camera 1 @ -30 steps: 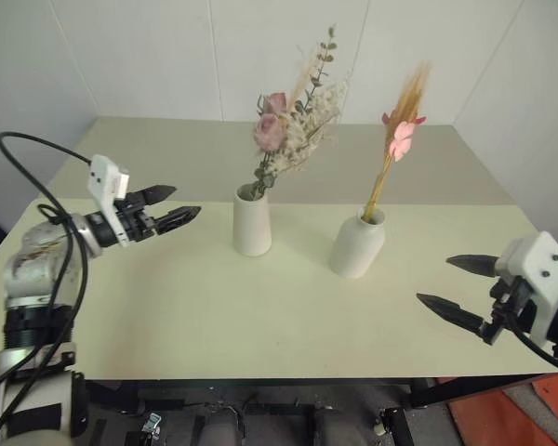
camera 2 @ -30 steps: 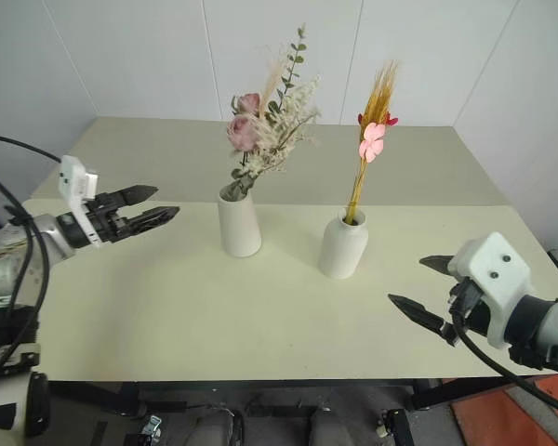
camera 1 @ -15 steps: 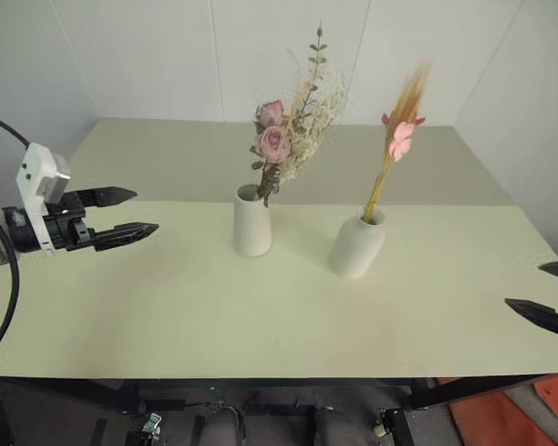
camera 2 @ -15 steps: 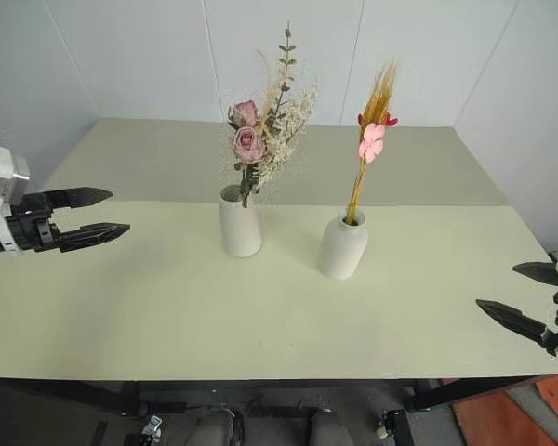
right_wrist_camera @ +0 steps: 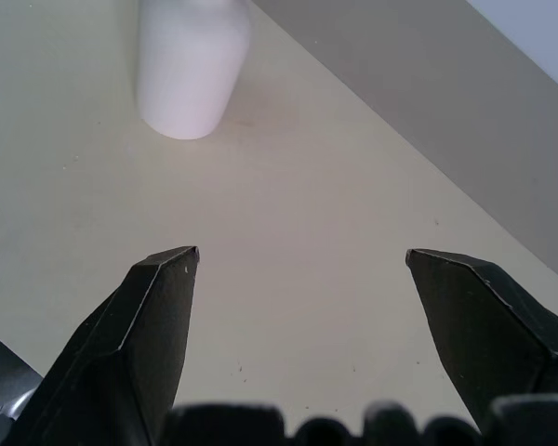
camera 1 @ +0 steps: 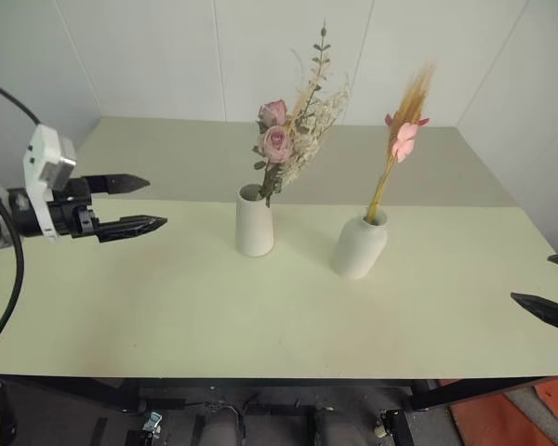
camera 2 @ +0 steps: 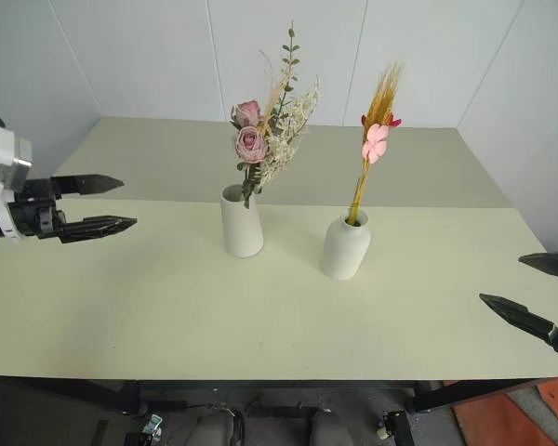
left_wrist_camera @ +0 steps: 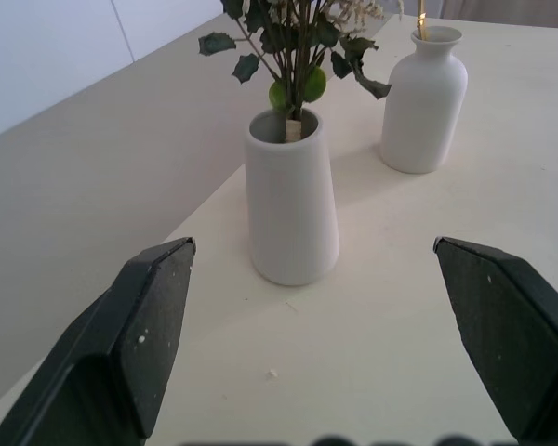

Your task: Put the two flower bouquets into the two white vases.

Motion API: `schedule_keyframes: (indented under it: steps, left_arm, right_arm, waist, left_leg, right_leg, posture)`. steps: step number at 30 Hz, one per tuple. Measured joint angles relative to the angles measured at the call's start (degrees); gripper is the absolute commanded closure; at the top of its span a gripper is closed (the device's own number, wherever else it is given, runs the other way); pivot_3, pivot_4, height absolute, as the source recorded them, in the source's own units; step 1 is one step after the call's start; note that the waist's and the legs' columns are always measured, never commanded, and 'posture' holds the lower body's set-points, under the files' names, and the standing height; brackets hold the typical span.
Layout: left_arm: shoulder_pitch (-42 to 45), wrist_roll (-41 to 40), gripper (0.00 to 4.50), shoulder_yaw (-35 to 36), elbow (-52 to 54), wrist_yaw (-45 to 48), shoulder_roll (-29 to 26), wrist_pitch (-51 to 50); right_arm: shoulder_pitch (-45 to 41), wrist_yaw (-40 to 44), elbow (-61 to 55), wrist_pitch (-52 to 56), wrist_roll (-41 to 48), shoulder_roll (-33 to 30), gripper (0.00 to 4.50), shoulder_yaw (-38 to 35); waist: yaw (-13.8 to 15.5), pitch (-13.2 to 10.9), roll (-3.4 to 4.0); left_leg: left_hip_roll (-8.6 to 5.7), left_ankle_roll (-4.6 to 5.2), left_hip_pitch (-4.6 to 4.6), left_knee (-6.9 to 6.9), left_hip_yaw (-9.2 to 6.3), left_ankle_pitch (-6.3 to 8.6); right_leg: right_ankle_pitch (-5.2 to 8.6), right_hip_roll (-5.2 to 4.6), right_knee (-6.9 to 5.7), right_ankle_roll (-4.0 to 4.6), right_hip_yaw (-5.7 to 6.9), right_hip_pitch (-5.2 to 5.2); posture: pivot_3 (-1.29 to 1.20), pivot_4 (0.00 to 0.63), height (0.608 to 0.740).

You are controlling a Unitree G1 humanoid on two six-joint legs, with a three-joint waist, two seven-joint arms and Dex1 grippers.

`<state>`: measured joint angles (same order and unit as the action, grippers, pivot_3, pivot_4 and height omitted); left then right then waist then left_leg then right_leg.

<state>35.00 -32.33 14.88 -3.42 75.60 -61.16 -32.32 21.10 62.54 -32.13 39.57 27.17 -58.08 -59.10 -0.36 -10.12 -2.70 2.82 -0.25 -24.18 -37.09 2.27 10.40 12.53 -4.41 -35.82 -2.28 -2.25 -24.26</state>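
We see the left gripper [camera 1: 147, 203] hanging over the left side of the pale table [camera 1: 214, 316], its two black fingers spread wide with nothing between them and touching nothing. It points toward the vases but stays well apart from them. At the table's right edge the right gripper [camera 2: 532, 295] is likewise released, its two fingers parted wide and empty, well clear of both vases.

The cone-shaped white vase [camera 1: 255, 221] stands upright near the middle of the table, its mouth wide. In it sits the bushy rose bouquet [camera 1: 293, 139]: two pink roses, pale sprigs and a tall green sprig, leaning slightly to the right above the rim. From the left wrist view we can see its dark stem and green leaves going down into the mouth of this vase.

Just to the right stands the rounded bottle vase [camera 1: 359, 246], apart from the cone vase and a little nearer to us. Its narrow neck holds the slim wheat-stalk bouquet [camera 1: 400, 130], tan stalks rising at a slight rightward lean with a small pink flower near the top.

Both bouquets rest in their vases with no gripper touching them.
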Motion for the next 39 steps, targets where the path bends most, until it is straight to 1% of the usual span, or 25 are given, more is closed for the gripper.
schedule_keyframes:
  steps: [6, 10, 13, 16, 18, 21, 25, 30, 34, 39]
  left_arm:
    - [1.3, 0.2, 0.02, -1.5, 0.4, 1.5, -0.7, -0.4]
    - [1.1, 1.5, 0.02, -2.4, -0.5, 2.6, -2.6, 0.4]
    - [-0.4, 1.4, 0.02, -2.1, -2.7, 2.6, -2.2, 0.8]
    - [-3.2, 2.0, 0.02, -2.1, -3.4, 2.8, -2.4, 1.2]
    - [-3.7, 1.7, 0.02, -2.0, -3.0, 2.6, -2.5, 0.6]
    - [-6.0, 0.7, 0.02, -0.8, -0.2, 2.8, -4.0, -0.4]
    - [-8.3, 1.7, 0.02, -0.5, 0.7, 3.0, -6.3, -0.2]
    - [-7.1, 2.0, 0.02, -0.7, 0.7, 1.9, -6.3, -0.2]
    - [-4.9, 2.1, 0.02, -1.9, 0.7, 1.4, -6.3, -0.5]
    - [-4.2, 1.9, 0.02, -2.8, 1.6, 2.2, -7.3, -2.8]
  right_arm:
    - [0.1, -0.8, -0.1, 0.0, 0.2, 1.6, 0.28, -0.1]
    - [-0.6, -1.6, -0.6, -0.1, 1.0, 2.5, 0.28, 0.3]
    - [-1.7, -2.5, -0.4, 0.7, 1.7, 2.6, 0.28, 1.2]
    - [-2.5, -2.8, -0.3, 4.6, 4.6, 1.9, 0.28, 1.8]
    - [-3.1, -2.6, -0.1, 4.8, 5.6, 1.5, 0.28, 1.9]
    - [-3.0, -2.3, 1.4, 3.6, 5.2, 1.4, 0.28, 3.2]
    - [-3.5, -3.2, 1.5, 2.0, 4.8, 2.4, 0.28, 5.7]
    - [-5.8, -4.4, 0.5, -2.3, 4.4, 3.8, 0.28, 6.6]
    - [-5.2, -4.6, 0.5, -3.8, 3.2, 3.8, 0.28, 7.0]
    - [-4.8, -5.2, 0.3, -5.3, 2.2, 4.2, 0.28, 10.9]
  waist:
    - [-0.4, 0.0, 0.02]
    - [-0.5, 0.0, 0.03]
    - [-0.4, 0.0, 0.03]
    - [-0.4, 0.0, 0.03]
    - [-0.4, 0.0, 0.03]
    - [-0.4, 0.0, 0.03]
    - [-0.4, 0.0, 0.03]
    - [-0.3, 0.0, 0.03]
    - [-0.2, 0.0, 0.03]
    - [-0.5, 0.0, 0.03]
  left_leg:
    - [0.01, 0.0, 0.06, 0.0, 0.01, 0.0]
    - [0.01, 0.0, 0.06, 0.01, 0.02, 0.0]
    - [0.01, 0.0, 0.08, 0.01, 0.02, 0.0]
    - [0.02, 0.0, 0.03, 0.01, 0.02, 0.0]
    - [0.02, 0.0, 0.01, 0.01, 0.01, 0.0]
    - [0.01, 0.0, 0.01, 0.01, 0.02, 0.0]
    - [0.02, 0.0, 0.07, 0.02, 0.02, 0.0]
    - [0.02, 0.0, 0.02, 0.01, 0.02, 0.0]
    - [0.02, 0.0, 0.02, 0.02, 0.02, 0.0]
    - [0.02, 0.0, 0.03, 0.02, 0.03, 0.0]
  right_leg:
    - [0.03, 0.01, -0.05, 0.04, -0.03, 0.02]
    - [0.02, 0.02, -0.04, 0.02, -0.05, 0.0]
    - [0.03, 0.01, -0.06, 0.06, -0.04, 0.02]
    - [0.04, 0.01, -0.05, 0.07, -0.04, -0.02]
    - [0.03, 0.01, -0.04, 0.06, -0.03, -0.02]
    - [0.04, -0.01, -0.02, 0.07, -0.04, -0.02]
    - [0.09, 0.0, -0.06, 0.14, -0.04, -0.02]
    - [0.08, 0.0, -0.04, 0.14, -0.02, -0.02]
    - [0.04, 0.01, -0.05, 0.05, -0.02, -0.03]
    - [0.04, 0.02, -0.06, 0.06, -0.05, -0.03]
  posture:
    - [0.0, 0.15, 0.74]
    - [0.0, 0.15, 0.74]
    - [0.0, 0.15, 0.74]
    - [0.0, 0.15, 0.74]
    - [0.0, 0.15, 0.74]
    - [0.0, 0.15, 0.74]
    - [0.0, 0.15, 0.74]
    - [0.0, 0.15, 0.74]
    - [0.0, 0.15, 0.74]
    - [0.0, 0.15, 0.74]
